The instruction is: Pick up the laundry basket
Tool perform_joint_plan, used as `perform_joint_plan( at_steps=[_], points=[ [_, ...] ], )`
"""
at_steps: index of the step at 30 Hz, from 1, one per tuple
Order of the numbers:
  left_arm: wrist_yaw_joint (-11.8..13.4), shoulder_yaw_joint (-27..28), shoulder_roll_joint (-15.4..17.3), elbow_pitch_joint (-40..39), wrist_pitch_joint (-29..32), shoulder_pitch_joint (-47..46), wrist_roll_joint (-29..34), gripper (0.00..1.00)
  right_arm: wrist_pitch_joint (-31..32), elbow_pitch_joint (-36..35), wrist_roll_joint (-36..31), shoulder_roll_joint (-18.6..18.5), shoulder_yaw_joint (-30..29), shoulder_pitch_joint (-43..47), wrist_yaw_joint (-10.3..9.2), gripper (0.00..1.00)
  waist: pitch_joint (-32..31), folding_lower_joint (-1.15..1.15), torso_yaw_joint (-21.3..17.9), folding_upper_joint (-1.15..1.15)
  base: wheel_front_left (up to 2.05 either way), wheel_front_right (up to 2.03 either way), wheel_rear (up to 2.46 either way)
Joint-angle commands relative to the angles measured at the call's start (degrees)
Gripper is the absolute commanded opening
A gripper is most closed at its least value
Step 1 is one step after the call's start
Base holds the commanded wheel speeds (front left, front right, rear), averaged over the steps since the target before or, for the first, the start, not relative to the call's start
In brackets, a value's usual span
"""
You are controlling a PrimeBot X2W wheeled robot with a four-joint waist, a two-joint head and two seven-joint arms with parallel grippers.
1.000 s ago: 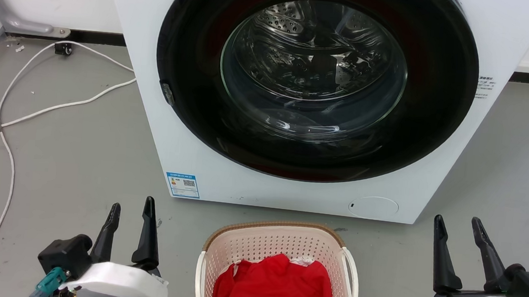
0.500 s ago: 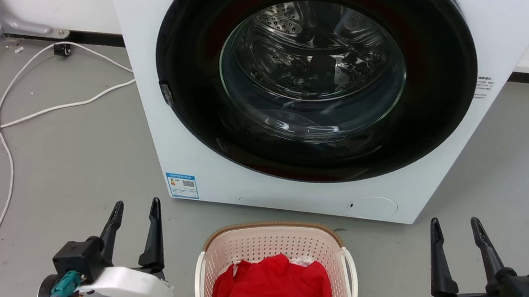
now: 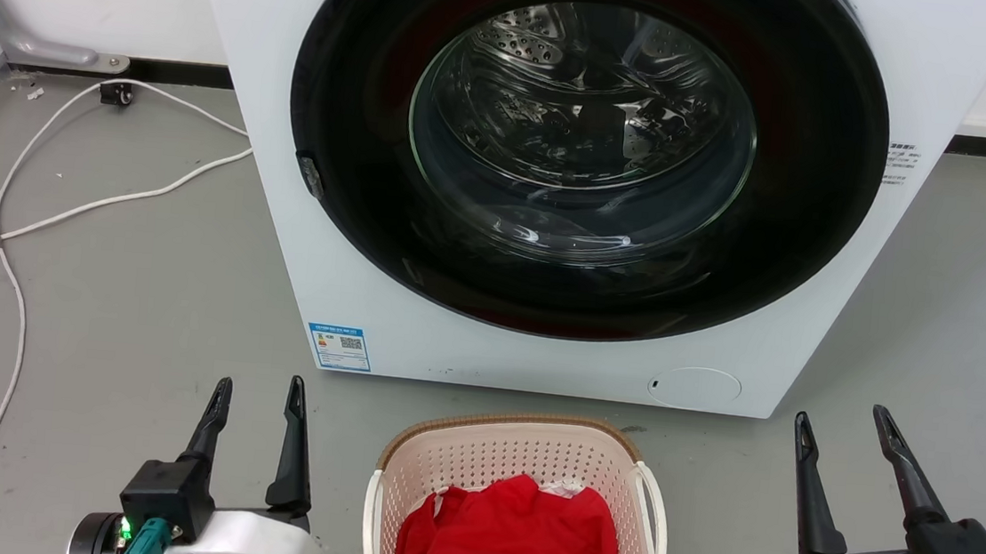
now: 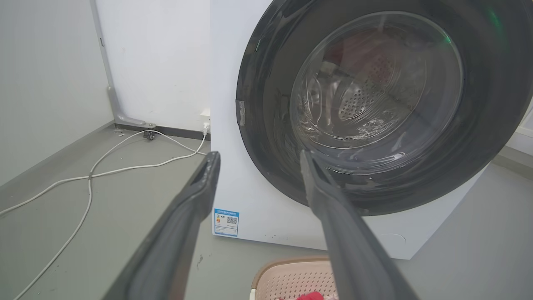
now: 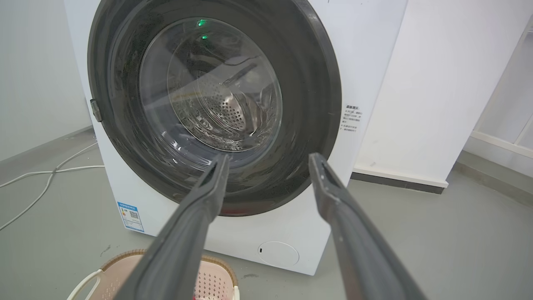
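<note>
White washing machine (image 3: 539,366), blue label (image 3: 340,347), print unreadable, laundry basket (image 3: 512,462) in front

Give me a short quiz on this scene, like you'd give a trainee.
1. True or false: the laundry basket is empty.
2. The left fingers and right fingers: A, both grip the basket; B, one pair grips it; C, neither touches it.
3. What stands just beyond the basket?
Key: 1 false, a red cloth lies in it. 2 C, both pairs are open, one on each side. 3 the washing machine.
</note>
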Motion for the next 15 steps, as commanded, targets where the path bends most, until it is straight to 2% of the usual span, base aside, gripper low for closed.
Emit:
perform_joint_plan(
  at_steps=[1,10,15],
  points=[
    [0.3,-0.1,0.2,-0.3,-0.5,0.3,1.1,1.00,-0.4,-0.6,-1.3,-0.2,0.0,0.8,-0.02,1.00,0.0,0.00,0.0,0.00,0.00,0.00,0.00],
    [0.9,-0.2,0.2,-0.4,-1.4,0.7,4.6,1.00,-1.3,-0.3,-4.7,-0.2,-0.2,1.3,-0.02,1.00,0.1,0.00,0.1,0.00,0.00,0.00,0.00],
    [0.9,0.0,0.2,-0.1,-1.4,0.8,4.7,1.00,-1.3,0.2,-3.6,-0.2,-0.3,1.2,-0.02,1.00,0.1,0.00,0.1,0.00,0.00,0.00,0.00]
  ],
)
